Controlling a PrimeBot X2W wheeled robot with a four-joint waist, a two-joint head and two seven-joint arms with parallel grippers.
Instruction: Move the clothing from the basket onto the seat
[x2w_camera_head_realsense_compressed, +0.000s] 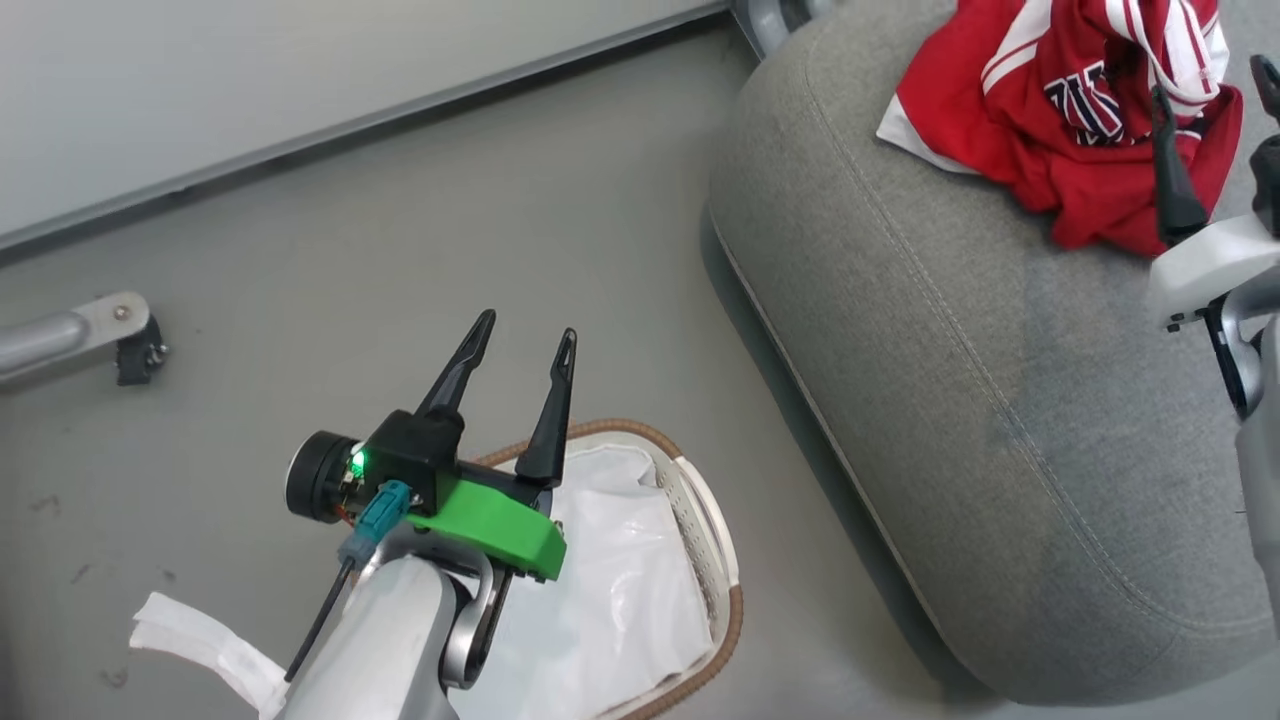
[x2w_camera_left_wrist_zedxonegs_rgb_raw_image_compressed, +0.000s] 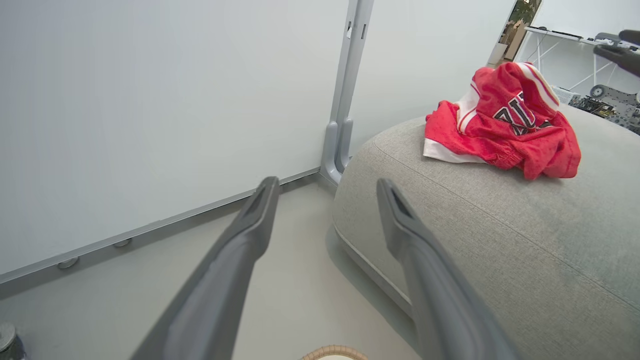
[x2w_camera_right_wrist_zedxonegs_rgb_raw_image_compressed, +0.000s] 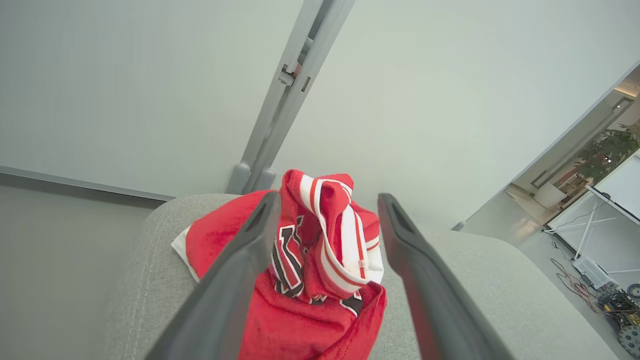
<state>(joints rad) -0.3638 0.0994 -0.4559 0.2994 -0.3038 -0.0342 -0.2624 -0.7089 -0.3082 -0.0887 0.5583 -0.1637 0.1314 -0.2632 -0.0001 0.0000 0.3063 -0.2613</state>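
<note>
Inspecting the seat (x2w_camera_head_realsense_compressed: 950, 380) first: the clothing (x2w_camera_head_realsense_compressed: 1000, 110) lies on top of it in a crumpled red heap, towards the seat's far end. A white hem lies flat on the grey fabric, and navy-and-white lettering shows among the folds. The left wrist view confirms this: the clothing (x2w_camera_left_wrist_zedxonegs_rgb_raw_image_compressed: 500, 135) rests wholly on the seat (x2w_camera_left_wrist_zedxonegs_rgb_raw_image_compressed: 500, 240), well back from its rounded near edge.

My right end effector (x2w_camera_head_realsense_compressed: 1213, 80) is over the seat, at the heap, with its two fingers spread wide and gripping nothing. In the right wrist view the clothing (x2w_camera_right_wrist_zedxonegs_rgb_raw_image_compressed: 310, 310) bulks up between and beyond the fingers of that end effector (x2w_camera_right_wrist_zedxonegs_rgb_raw_image_compressed: 328, 199), and the seat (x2w_camera_right_wrist_zedxonegs_rgb_raw_image_compressed: 500, 280) shows on either side. One finger crosses the red fabric in the head view. I cannot tell whether it touches.

My left end effector (x2w_camera_head_realsense_compressed: 527, 328) is off the seat, out to its left, also wide open and empty. In its own wrist view the left end effector (x2w_camera_left_wrist_zedxonegs_rgb_raw_image_compressed: 327, 184) points at the floor beside the seat's corner.

The basket (x2w_camera_head_realsense_compressed: 735, 620) stands on the floor near the seat's left flank, apart from it and under my left wrist. Its white liner (x2w_camera_head_realsense_compressed: 620, 600) shows inside, partly hidden by my forearm. A white strip hangs from my left arm, above the floor.
</note>
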